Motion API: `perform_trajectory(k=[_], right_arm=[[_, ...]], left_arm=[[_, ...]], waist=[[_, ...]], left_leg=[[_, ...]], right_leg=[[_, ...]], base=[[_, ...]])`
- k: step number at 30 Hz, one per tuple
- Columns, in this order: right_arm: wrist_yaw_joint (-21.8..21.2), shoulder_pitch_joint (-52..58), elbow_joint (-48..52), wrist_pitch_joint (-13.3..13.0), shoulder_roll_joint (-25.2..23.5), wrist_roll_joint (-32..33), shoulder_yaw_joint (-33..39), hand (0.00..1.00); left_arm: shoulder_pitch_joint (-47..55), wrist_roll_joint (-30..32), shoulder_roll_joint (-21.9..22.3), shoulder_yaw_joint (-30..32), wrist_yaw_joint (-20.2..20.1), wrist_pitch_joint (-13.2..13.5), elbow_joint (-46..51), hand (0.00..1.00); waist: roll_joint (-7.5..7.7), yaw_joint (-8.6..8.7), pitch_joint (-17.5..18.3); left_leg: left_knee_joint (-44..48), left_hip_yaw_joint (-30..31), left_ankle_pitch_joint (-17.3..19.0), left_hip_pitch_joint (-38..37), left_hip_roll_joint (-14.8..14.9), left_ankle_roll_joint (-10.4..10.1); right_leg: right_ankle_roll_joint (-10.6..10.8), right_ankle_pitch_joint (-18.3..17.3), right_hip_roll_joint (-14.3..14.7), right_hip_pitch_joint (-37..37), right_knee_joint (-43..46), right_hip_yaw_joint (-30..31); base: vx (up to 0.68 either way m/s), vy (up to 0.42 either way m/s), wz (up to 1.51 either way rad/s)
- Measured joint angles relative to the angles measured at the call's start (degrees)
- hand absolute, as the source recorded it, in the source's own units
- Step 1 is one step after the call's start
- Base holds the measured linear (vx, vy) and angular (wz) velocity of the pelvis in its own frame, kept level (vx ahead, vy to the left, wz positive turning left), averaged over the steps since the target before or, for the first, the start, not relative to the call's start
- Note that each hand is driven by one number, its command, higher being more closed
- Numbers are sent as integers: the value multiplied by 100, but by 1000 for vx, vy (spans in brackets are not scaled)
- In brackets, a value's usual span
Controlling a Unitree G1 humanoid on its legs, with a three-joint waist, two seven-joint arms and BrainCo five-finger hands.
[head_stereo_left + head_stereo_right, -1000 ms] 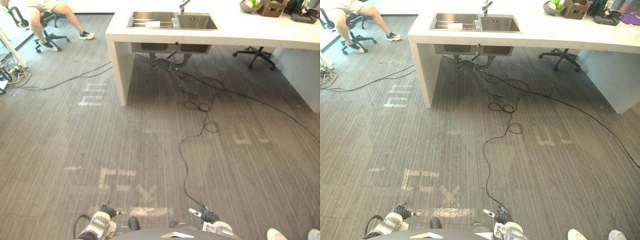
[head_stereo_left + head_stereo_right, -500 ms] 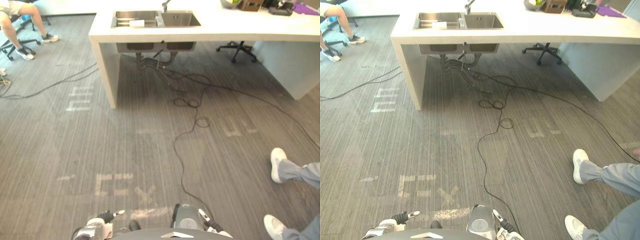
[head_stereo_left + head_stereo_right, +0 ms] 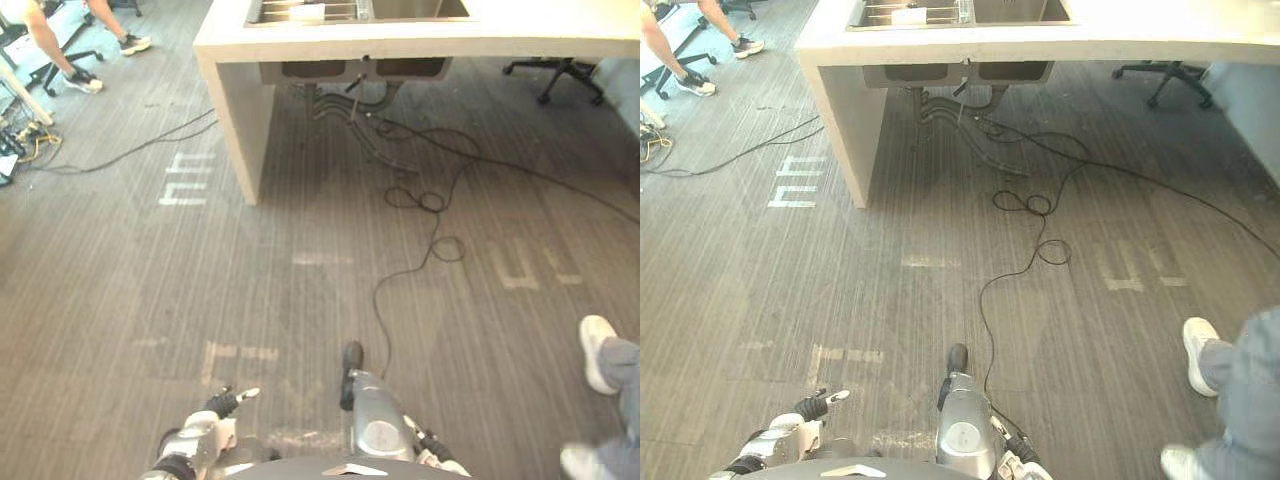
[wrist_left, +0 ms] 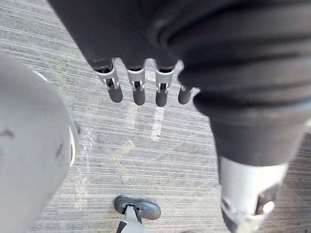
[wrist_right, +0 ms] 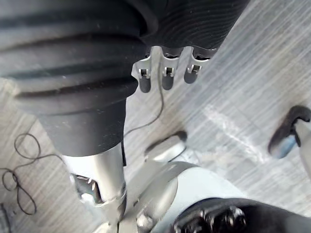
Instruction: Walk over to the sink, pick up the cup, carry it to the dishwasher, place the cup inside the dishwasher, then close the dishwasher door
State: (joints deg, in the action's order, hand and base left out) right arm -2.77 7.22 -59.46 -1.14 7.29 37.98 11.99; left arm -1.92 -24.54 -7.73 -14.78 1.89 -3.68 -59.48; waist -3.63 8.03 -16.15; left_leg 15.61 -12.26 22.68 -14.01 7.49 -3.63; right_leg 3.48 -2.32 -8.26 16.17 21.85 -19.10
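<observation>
The steel double sink (image 3: 960,12) is set in a white counter (image 3: 330,45) at the far end of the floor, well ahead of me. Something white lies in its left basin (image 3: 908,15). I cannot make out the cup at this distance. My left hand (image 3: 205,432) hangs low at my side, its fingers (image 4: 138,90) straight over the grey floor and holding nothing. Low on the other side, my right hand (image 3: 1015,462) is the same, with fingers (image 5: 165,77) straight and empty.
Black cables (image 3: 420,200) snake across the floor from under the sink toward me. A person's white shoes (image 3: 597,350) stand close on the right. Another person sits on a chair (image 3: 60,45) at the far left. An office chair (image 3: 560,75) stands behind the counter.
The whole view has shifted: the counter and sink now sit higher and nearer, the standing person's shoes lie further right. Both hands still hang low and empty.
</observation>
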Motion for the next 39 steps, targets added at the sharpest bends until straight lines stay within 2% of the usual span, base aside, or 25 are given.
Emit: perform_trajectory(k=[1, 2, 3, 4, 5, 7, 9, 12, 14, 17, 18, 19, 21, 23, 25, 27, 28, 30, 31, 32, 33, 34, 35, 38, 39], right_arm=[[-56, 90, -5, -32, -11, 2, 18, 0], [-103, 105, -17, -53, 1, 1, 39, 0], [-123, 122, -15, -55, 15, -1, 41, 0], [-195, 178, -15, -98, 53, -26, 43, 0], [-208, 175, -14, -112, 108, -106, 37, 0], [-217, 125, -11, -109, 223, -201, 33, 0], [-283, -10, -7, -114, 305, -201, 60, 0], [-352, -266, 24, -119, 349, -190, 369, 0], [-374, -326, -13, -76, 375, -175, 460, 0], [-453, -259, -113, 42, 394, -109, 506, 0], [-471, -203, -117, 105, 438, -101, 503, 0], [-503, -189, -109, 219, 388, 29, 459, 0], [-595, -155, -103, 378, 194, 179, 443, 0], [-587, -42, -143, 588, 47, 331, 446, 0], [-588, -25, -245, 637, 16, 327, 491, 0], [-583, -50, -258, 595, -13, 310, 506, 0], [-573, -106, -231, 517, 27, 302, 511, 0], [-454, -229, -222, 476, 75, 246, 486, 0], [-393, -282, -221, 453, 55, 235, 444, 0], [-301, -295, -206, 434, 40, 234, 384, 0], [-249, -297, -202, 431, 28, 228, 380, 0], [-169, -282, -127, 393, 11, 230, 391, 0], [-57, -234, -12, 365, 4, 253, 392, 0], [45, -53, -58, 255, -9, 465, 531, 0], [26, 61, -153, 249, 15, 510, 682, 0]], left_arm=[[139, 1, 9, 14, -57, 81, -29, 0], [159, 1, 39, 73, -150, 222, -89, 0], [140, 7, 53, 110, -199, 291, -75, 0], [137, 8, 80, 115, -258, 475, -69, 0], [135, 8, 149, 113, -251, 626, -30, 0], [94, 3, 252, 107, -218, 686, 322, 0], [13, -16, 329, 46, -150, 703, 835, 0], [-255, -58, 332, -414, -35, 755, 1405, 0], [-369, -74, 362, -634, 149, 721, 1542, 0], [-369, -126, 361, -691, 232, 637, 1458, 0], [-385, -124, 352, -715, 270, 627, 1373, 0], [-404, -124, 266, -731, 316, 601, 1308, 0], [-463, -125, 80, -728, 351, 561, 1269, 0], [-574, -129, 45, -584, 376, 382, 1119, 0], [-416, -128, 74, -526, 392, 295, 1040, 0], [-372, -129, 96, -457, 393, 268, 1027, 0], [-372, -129, 117, -322, 406, 268, 1032, 0], [-330, -211, 114, -306, 665, 347, 1083, 0], [-238, -269, 153, -264, 925, 487, 1261, 0], [-168, -288, 169, -80, 1218, 736, 1590, 0], [-139, -242, 176, -18, 1514, 1023, 1785, 0], [-28, -51, 240, 244, 2028, 1602, 2384, 0], [72, 311, 280, 500, 2568, 2244, 3094, 0], [319, 1178, 209, 1103, 3034, 3202, 4560, 0], [594, 1362, 145, 1477, 3004, 3630, 5285, 0]], waist=[[-64, -63, 99], [7, -82, 138], [-3, -80, 148], [-60, -64, 143], [-101, -46, 108], [-157, -68, 105], [-166, -161, 109], [-139, -177, 114], [-138, -182, 108], [-129, -171, 94], [-156, -176, 94], [-43, -190, 105], [188, -174, 168], [368, -181, 249], [449, -286, 361], [473, -307, 445], [492, -328, 455], [495, -380, 456], [443, -368, 463], [378, -351, 460], [351, -343, 456], [284, -345, 436], [141, -346, 411], [92, -449, 401], [52, -490, 421]], left_leg=[[230, 94, -102, -75, 84, -15], [1181, 93, -332, 333, 209, -40], [1683, 119, -519, 563, 297, -135], [2571, 117, -1041, 888, 509, -309], [3435, 87, -1283, 1237, 746, -200], [3928, -150, -810, 1686, 780, -36], [3162, -654, -655, 1982, 677, 48], [605, -780, -1051, 2532, 245, 43], [-919, -393, -1483, 2770, 225, -237], [-984, -342, -1606, 2755, 334, -238], [-993, -311, -1909, 2612, 325, -131], [-754, -355, -2403, 2524, 256, -52], [-335, -330, -2392, 2704, 73, -38], [317, -311, -2220, 3004, -159, 187], [678, -404, -1975, 3035, -344, 464], [809, -628, -1726, 2987, -454, 582], [806, -810, -1620, 2843, -493, 622], [558, -1049, -1526, 2382, -549, 703], [327, -1143, -1490, 2035, -516, 707], [136, -1143, -1461, 1795, -458, 685], [25, -1147, -1460, 1688, -425, 650], [-128, -1143, -1438, 1537, -324, 523], [-188, -1115, -1407, 1474, -174, 414], [-149, -1054, -1261, 1200, 143, 97], [-171, -963, -1189, 938, 359, -199]], right_leg=[[-230, -97, 88, -16, 217, -12], [-472, -177, 48, -44, 376, -22], [-536, -217, 57, -118, 377, -44], [-664, -393, 122, -363, 320, -103], [-715, -522, 230, -682, 179, -164], [-748, -693, 261, -1097, 36, -175], [-722, -719, 212, -1408, -154, -196], [-593, -793, 5, -1522, -339, -193], [-305, -754, -35, -1719, -528, -135], [49, -961, -74, -2052, -451, 38], [188, -1122, -72, -2151, -381, 143], [218, -1320, -209, -2294, -333, 362], [177, -1543, -289, -2315, -402, 694], [280, -1745, -503, -2312, -312, 850], [213, -1834, -796, -2336, -272, 984], [360, -1662, -1080, -1877, 737, 1033], [578, -1353, -1313, -1440, 1523, 1086], [526, -524, -1636, -895, 2529, 1091], [348, -326, -1731, -643, 2987, 996], [129, -747, -1752, -477, 3163, 665], [73, -919, -1742, -394, 3094, 451], [5, -1136, -1699, -260, 2598, -31], [6, -1077, -1594, -170, 1637, -413], [3, -212, -1564, -192, -520, -949], [-126, 15, -1685, -104, -490, -1199]], base=[[404, -184, -18], [392, -207, -11], [480, -236, 6], [501, -208, 23], [432, -110, 24], [382, -40, 11], [333, -11, -7], [309, 61, 0], [422, 158, -10], [347, 220, -30], [424, 355, -49], [309, 286, -49], [290, 214, -9], [279, 193, 19], [344, 244, -35], [327, 181, -39], [293, 175, -59], [283, 136, -75], [249, 53, -62], [235, 28, -48], [202, -26, -22], [190, -58, -10], [192, -75, -1], [307, -205, 13], [358, -311, 27]])
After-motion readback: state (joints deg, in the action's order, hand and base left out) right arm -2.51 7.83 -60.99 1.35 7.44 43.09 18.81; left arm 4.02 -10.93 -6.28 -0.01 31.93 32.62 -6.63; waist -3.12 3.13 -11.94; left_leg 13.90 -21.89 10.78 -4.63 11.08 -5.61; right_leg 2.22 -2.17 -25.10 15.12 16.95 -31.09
